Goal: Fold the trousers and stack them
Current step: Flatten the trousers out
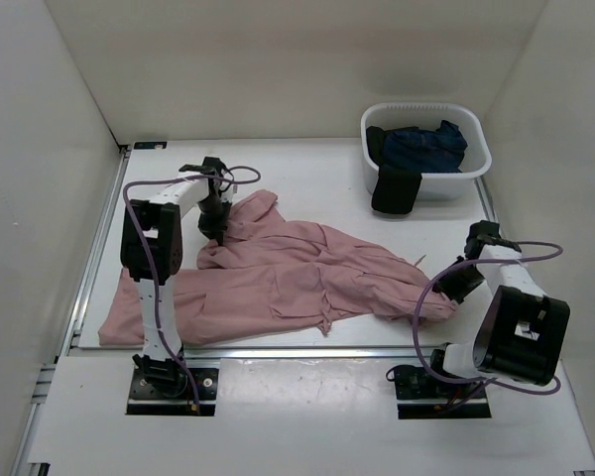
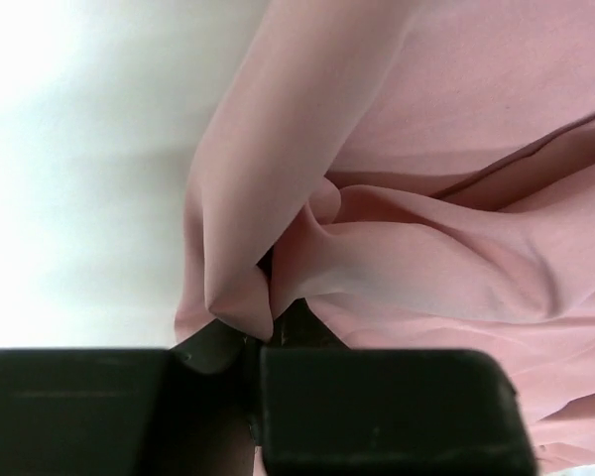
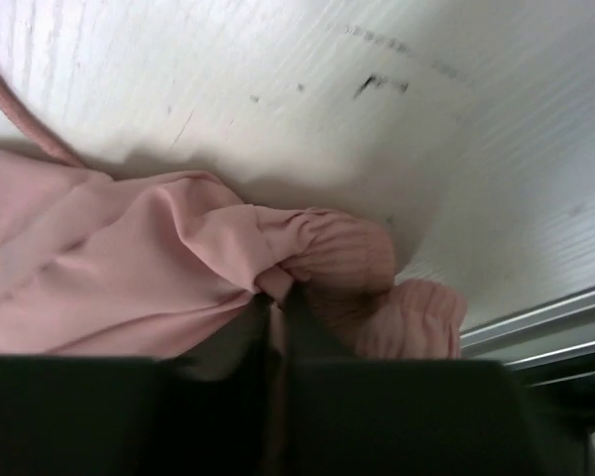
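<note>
A: Where are the trousers [image 1: 297,278]?
B: Spread on the table [image 1: 307,169], nearside and left of the tub [image 1: 476,164].
A: Grippers?
B: Left gripper [image 1: 216,233] pinches a fold [image 2: 238,297]; right gripper [image 1: 448,296] clamps the waistband [image 3: 342,253], nearer the tub.

Pink trousers [image 1: 288,278] lie crumpled across the white table [image 1: 307,169]. The left gripper [image 1: 216,230] sits on their far left part, and the right gripper [image 1: 452,288] is at their right end. At the far right, a white tub [image 1: 476,164] holds a blue garment [image 1: 421,147], and a black garment [image 1: 395,190] hangs over its rim.
</note>
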